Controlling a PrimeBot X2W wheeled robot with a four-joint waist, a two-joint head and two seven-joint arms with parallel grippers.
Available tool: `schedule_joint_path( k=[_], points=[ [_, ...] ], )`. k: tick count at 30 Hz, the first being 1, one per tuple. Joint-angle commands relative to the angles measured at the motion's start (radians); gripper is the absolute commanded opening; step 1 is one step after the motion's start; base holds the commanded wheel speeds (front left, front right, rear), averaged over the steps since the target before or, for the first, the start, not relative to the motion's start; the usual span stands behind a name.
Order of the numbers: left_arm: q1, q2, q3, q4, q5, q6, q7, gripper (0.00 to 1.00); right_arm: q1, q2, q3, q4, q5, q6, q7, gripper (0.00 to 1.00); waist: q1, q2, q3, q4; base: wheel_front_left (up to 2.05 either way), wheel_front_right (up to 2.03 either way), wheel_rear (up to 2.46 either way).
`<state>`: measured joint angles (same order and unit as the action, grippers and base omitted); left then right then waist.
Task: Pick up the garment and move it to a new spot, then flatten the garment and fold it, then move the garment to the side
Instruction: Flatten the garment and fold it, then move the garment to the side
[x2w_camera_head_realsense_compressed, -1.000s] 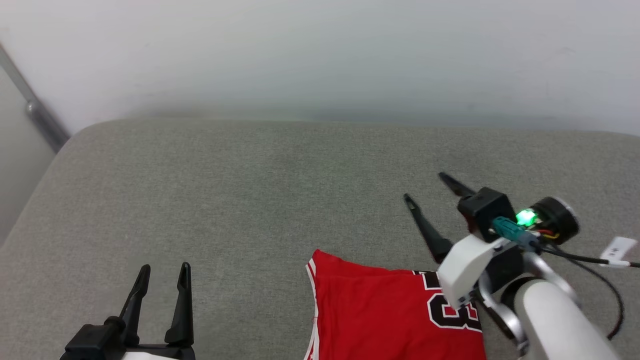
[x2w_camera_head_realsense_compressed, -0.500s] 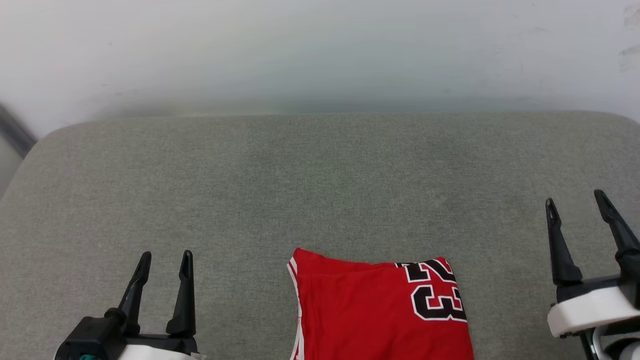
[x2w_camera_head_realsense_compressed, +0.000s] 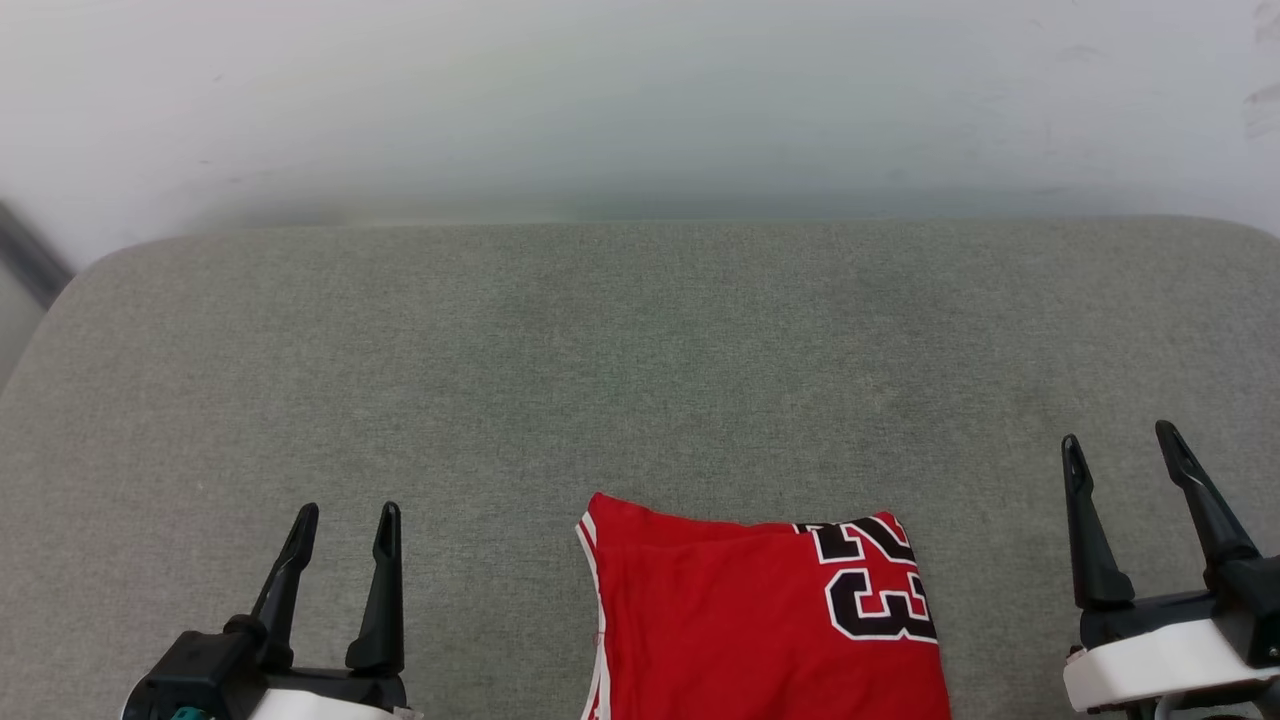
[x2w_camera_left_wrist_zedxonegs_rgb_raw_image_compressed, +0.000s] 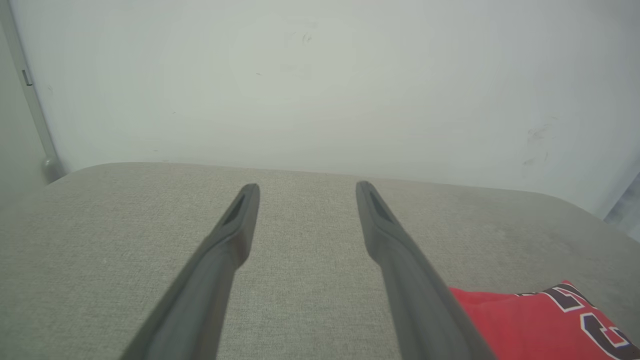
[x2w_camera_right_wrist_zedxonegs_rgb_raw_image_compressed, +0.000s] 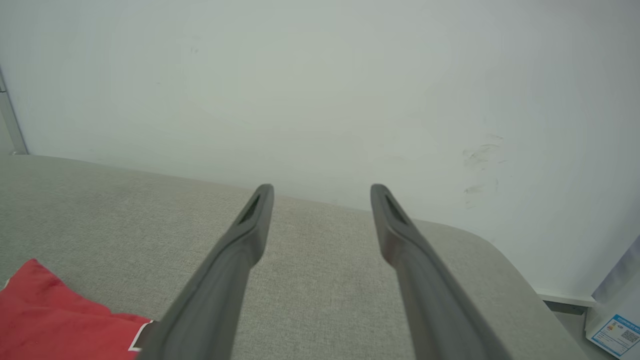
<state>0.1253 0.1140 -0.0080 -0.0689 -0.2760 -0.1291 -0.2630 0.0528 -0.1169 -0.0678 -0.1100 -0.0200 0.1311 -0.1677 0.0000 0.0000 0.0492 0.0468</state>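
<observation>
The garment (x2w_camera_head_realsense_compressed: 740, 620), red with a black white-edged "23" and a white-striped left edge, lies folded flat at the near middle of the grey cushion (x2w_camera_head_realsense_compressed: 640, 370), running off the head view's bottom edge. My left gripper (x2w_camera_head_realsense_compressed: 348, 515) stands open at the lower left, well left of the garment, holding nothing. My right gripper (x2w_camera_head_realsense_compressed: 1118, 440) is open at the lower right, apart from the garment's right edge. The left wrist view has the garment (x2w_camera_left_wrist_zedxonegs_rgb_raw_image_compressed: 530, 320) at its lower right, beside my open left gripper (x2w_camera_left_wrist_zedxonegs_rgb_raw_image_compressed: 305, 186). In the right wrist view the garment (x2w_camera_right_wrist_zedxonegs_rgb_raw_image_compressed: 45, 315) is lower left of my open right gripper (x2w_camera_right_wrist_zedxonegs_rgb_raw_image_compressed: 320, 187).
A pale wall (x2w_camera_head_realsense_compressed: 640, 100) rises right behind the cushion's far edge. A grey metal rail (x2w_camera_left_wrist_zedxonegs_rgb_raw_image_compressed: 30, 100) runs down the wall at the left. Past the cushion's rounded right corner stands a white box with a blue label (x2w_camera_right_wrist_zedxonegs_rgb_raw_image_compressed: 617, 332).
My right arm drew back from over the garment's number to the lower right, fingers pointing away. The camera shifted, so the whole scene slid. The garment stays put.
</observation>
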Motion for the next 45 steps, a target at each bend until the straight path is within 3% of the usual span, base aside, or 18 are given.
schedule_joint_path(
  k=[1,15,19,24,28,36,45],
  points=[
    [-0.007,0.004,-0.002,-0.001,0.000,-0.002,-0.002,1.00,0.015,0.006,0.001,-0.002,-0.001,-0.001,-0.008,1.00,0.0000,0.0000,-0.001,0.001,0.00,0.00,0.00],
    [-0.015,0.008,-0.006,-0.004,-0.004,-0.002,-0.002,1.00,0.019,-0.006,0.021,-0.007,0.022,-0.001,0.020,1.00,0.0000,0.0000,0.005,0.004,0.00,0.00,0.00],
    [-0.018,0.010,-0.007,-0.002,-0.005,-0.002,-0.002,1.00,0.018,-0.045,0.063,-0.010,0.098,-0.001,0.144,1.00,0.0000,0.0000,0.015,0.007,0.00,0.00,0.00],
    [-0.031,0.010,-0.018,0.003,-0.003,-0.002,-0.002,1.00,0.023,-0.141,0.166,-0.022,0.233,-0.001,0.410,1.00,0.0000,0.0000,0.036,0.017,0.00,0.00,0.00],
    [-0.045,0.009,-0.029,0.010,0.001,-0.002,-0.002,1.00,0.019,-0.177,0.206,-0.052,0.348,-0.001,0.625,1.00,0.0000,0.0000,0.062,0.029,0.00,0.00,0.00],
    [-0.085,0.005,-0.065,0.025,0.004,-0.002,-0.002,1.00,-0.016,-0.152,0.200,-0.019,0.392,-0.001,0.914,1.00,0.0000,0.0000,0.110,0.080,0.00,0.00,0.00],
    [-0.116,-0.003,-0.089,0.041,0.003,-0.002,-0.002,1.00,-0.047,-0.097,0.213,0.103,0.370,0.000,0.998,1.00,0.0000,0.0000,0.151,0.145,0.00,0.00,0.00]
  ],
)
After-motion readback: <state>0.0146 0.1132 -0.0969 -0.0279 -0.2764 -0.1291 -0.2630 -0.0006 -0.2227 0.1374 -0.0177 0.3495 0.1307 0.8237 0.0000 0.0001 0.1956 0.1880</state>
